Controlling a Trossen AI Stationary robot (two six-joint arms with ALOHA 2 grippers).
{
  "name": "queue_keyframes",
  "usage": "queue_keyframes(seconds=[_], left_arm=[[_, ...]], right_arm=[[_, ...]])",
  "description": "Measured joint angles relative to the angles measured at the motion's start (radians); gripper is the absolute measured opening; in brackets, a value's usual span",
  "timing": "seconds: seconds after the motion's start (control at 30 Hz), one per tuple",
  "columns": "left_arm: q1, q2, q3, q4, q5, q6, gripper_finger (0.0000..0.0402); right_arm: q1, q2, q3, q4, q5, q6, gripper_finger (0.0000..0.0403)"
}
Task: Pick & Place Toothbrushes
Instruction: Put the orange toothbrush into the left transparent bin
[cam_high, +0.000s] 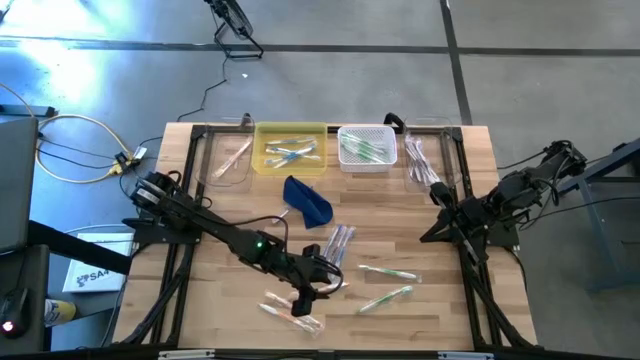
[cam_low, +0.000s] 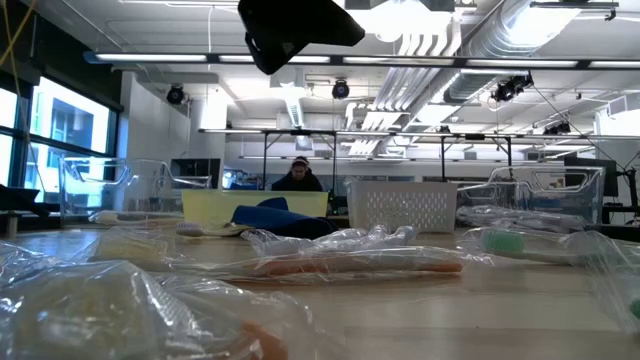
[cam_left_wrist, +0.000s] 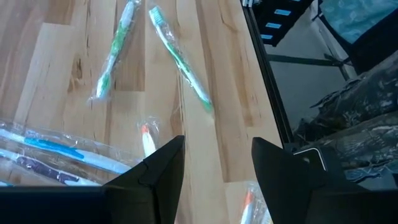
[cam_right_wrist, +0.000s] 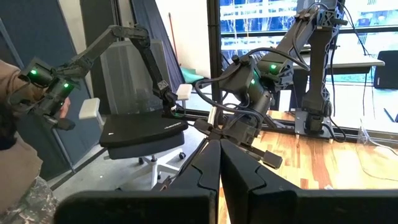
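Several toothbrushes in clear wrappers lie flat on the wooden table. Two green ones (cam_high: 388, 272) (cam_high: 385, 298) are near the right, three blue and purple ones lie mid-table, and orange ones (cam_high: 285, 305) lie at the near edge. My left gripper (cam_high: 325, 284) hangs open above the table among them. In its wrist view (cam_left_wrist: 214, 155) the green ones (cam_left_wrist: 180, 59) lie ahead, and an orange one (cam_left_wrist: 146, 138) lies beside one finger. In the low view it hangs well above the table (cam_low: 295, 30). My right gripper (cam_right_wrist: 221, 165) is shut and waits at the table's right side (cam_high: 455, 215).
Along the far edge stand a clear bin (cam_high: 230, 158), a yellow bin (cam_high: 290, 148) holding toothbrushes, a white basket (cam_high: 365, 148) holding green ones, and another clear bin (cam_high: 425, 160). A dark blue pouch (cam_high: 308, 200) lies in front of the yellow bin. A person sits beyond the table (cam_low: 298, 175).
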Motion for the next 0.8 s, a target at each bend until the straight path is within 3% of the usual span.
queue_keyframes(seconds=[0.33, 0.6, 0.8], left_arm=[[0.0, 0.0, 0.002, 0.16, -0.005, 0.02, 0.0184], [-0.01, 0.0, 0.073, 0.102, -0.029, 0.042, 0.0184], [-0.035, 0.0, 0.135, -0.02, -0.101, 0.06, 0.0184]], right_arm=[[0.0, 0.0, 0.0, 0.0, 0.006, 0.0, 0.0003], [0.0, 0.0, 0.0, 0.001, 0.008, 0.046, 0.0003], [0.0, 0.0, 0.0, 0.001, 0.009, 0.043, 0.0003]])
